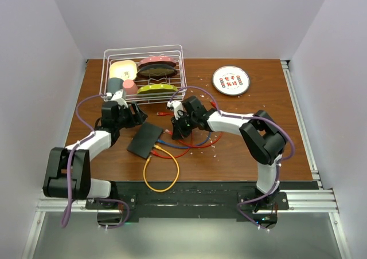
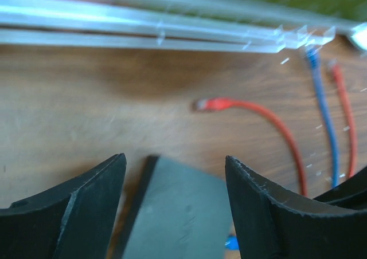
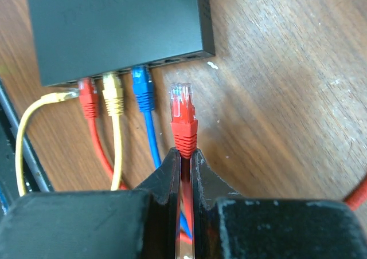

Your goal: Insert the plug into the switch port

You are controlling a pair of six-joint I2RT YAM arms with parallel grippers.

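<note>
The switch (image 1: 145, 140) is a flat black box lying on the wooden table. In the right wrist view the switch (image 3: 114, 30) has red, yellow and blue plugs in its ports, with free ports to their right. My right gripper (image 3: 183, 156) is shut on the red plug (image 3: 183, 113), whose tip sits a short way in front of the port edge, just right of the blue plug (image 3: 142, 90). My left gripper (image 2: 175, 167) is open, its fingers either side of the switch's far corner (image 2: 178, 213) and apart from it. A loose red plug (image 2: 215, 104) lies beyond.
A white wire basket (image 1: 109, 70) with dishes stands at the back left, close behind the left gripper. A round white disc with red marks (image 1: 230, 80) lies at the back right. Red, blue and yellow cables (image 1: 160, 179) loop in front of the switch.
</note>
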